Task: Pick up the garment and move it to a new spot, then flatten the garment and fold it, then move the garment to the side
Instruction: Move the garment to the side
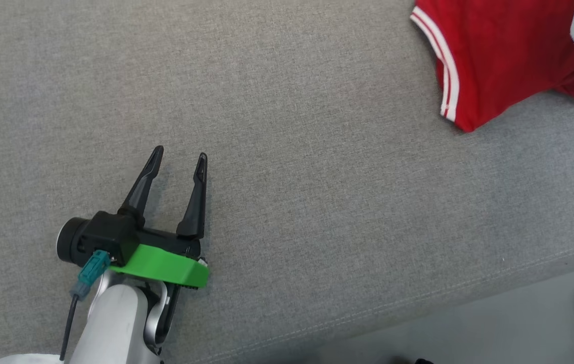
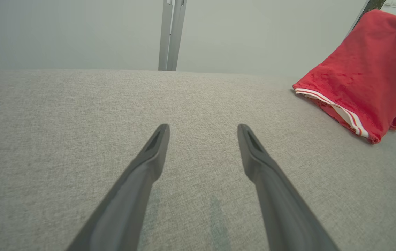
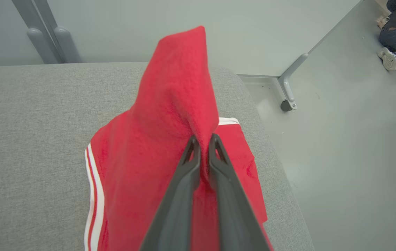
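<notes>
The garment (image 3: 156, 146) hung upright, striped hem on the cushion (image 1: 317, 202); the right gripper (image 3: 203, 141) pinched its peak, the left gripper (image 1: 180, 155) stood wide open.

**Materials and surface finishes**

Garment (image 3: 170, 104): red cloth, soft, napped, matt. Padded top (image 1: 317, 202): grey woven fabric, coarse-grained, matt, seamed along near edge. Fingers (image 1: 140, 187) of left gripper (image 1: 180, 154): dark plastic, smooth, matt. Mount (image 1: 165, 265): green plastic, slight sheen. Forearm (image 1: 115, 323): pale, smooth, semi-gloss. Floor (image 3: 341, 157): smooth, faintly glossy.
</notes>
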Robot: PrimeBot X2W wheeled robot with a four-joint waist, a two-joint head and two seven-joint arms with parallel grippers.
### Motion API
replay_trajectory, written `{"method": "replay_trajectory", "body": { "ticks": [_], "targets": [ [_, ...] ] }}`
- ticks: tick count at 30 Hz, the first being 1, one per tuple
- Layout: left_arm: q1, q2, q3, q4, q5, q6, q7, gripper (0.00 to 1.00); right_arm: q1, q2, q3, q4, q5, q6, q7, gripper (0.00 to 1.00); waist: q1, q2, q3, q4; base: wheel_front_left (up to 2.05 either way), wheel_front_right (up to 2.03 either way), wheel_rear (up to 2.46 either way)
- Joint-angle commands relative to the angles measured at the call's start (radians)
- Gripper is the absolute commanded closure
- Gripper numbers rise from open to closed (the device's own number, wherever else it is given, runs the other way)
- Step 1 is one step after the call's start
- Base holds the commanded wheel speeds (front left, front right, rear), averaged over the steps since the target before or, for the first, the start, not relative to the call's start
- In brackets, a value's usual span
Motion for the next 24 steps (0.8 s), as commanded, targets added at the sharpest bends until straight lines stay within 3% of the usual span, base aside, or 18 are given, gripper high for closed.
{"method": "replay_trajectory", "body": {
  "ticks": [1,12,19,20,21,22,24],
  "targets": [
    [-0.018,0.010,-0.003,0.003,-0.003,-0.003,-0.001,0.00,-0.013,-0.007,-0.007,-0.004,-0.011,-0.002,0.001,1.00,0.0000,-0.0001,0.019,0.002,0.00,0.00,0.00],
    [-0.037,0.044,-0.047,0.011,-0.007,-0.003,-0.001,0.00,-0.009,-0.144,-0.080,0.012,-0.118,-0.002,-0.044,1.00,0.0000,-0.0001,0.070,0.075,0.00,0.00,0.00],
    [-0.063,0.068,-0.075,-0.003,-0.002,-0.003,-0.001,0.00,0.012,-0.210,-0.182,0.060,-0.217,-0.002,-0.118,1.00,0.0000,-0.0001,0.122,0.120,0.00,0.00,0.00],
    [-0.068,0.070,-0.080,-0.004,0.000,-0.003,-0.001,0.00,0.018,-0.211,-0.201,0.063,-0.238,-0.002,-0.134,0.70,0.0000,-0.0001,0.128,0.124,0.00,0.00,0.00],
    [-0.072,0.071,-0.083,-0.005,0.000,-0.003,-0.001,0.00,0.025,-0.211,-0.217,0.072,-0.258,-0.002,-0.141,0.08,0.0000,-0.0001,0.133,0.128,0.00,0.00,0.00],
    [-0.077,0.074,-0.087,-0.004,0.001,-0.003,-0.001,0.00,0.027,-0.212,-0.234,0.081,-0.271,-0.002,-0.156,0.00,0.0000,-0.0001,0.138,0.132,0.00,0.00,0.00],
    [-0.080,0.075,-0.091,-0.003,0.002,-0.003,-0.001,0.00,0.025,-0.211,-0.248,0.084,-0.285,-0.002,-0.176,0.00,0.0000,-0.0001,0.141,0.135,0.00,0.00,0.00]
  ]
}}
